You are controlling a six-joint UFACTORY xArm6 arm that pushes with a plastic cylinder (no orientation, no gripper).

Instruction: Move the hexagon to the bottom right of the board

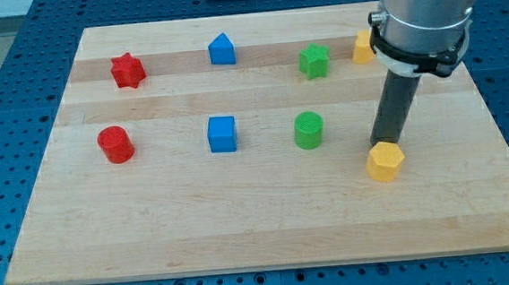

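A yellow hexagon block (385, 162) lies on the wooden board (243, 233), right of centre and toward the view's bottom. My tip (384, 141) is at the hexagon's upper edge, touching it or nearly so. The dark rod rises from there to the arm's grey body at the view's top right.
A red star (128, 70), a blue pentagon-like block (221, 50), a green star (314, 61) and a second yellow block (363, 48), partly hidden by the arm, lie along the top. A red cylinder (115, 144), a blue cube (222, 134) and a green cylinder (308, 130) lie mid-board.
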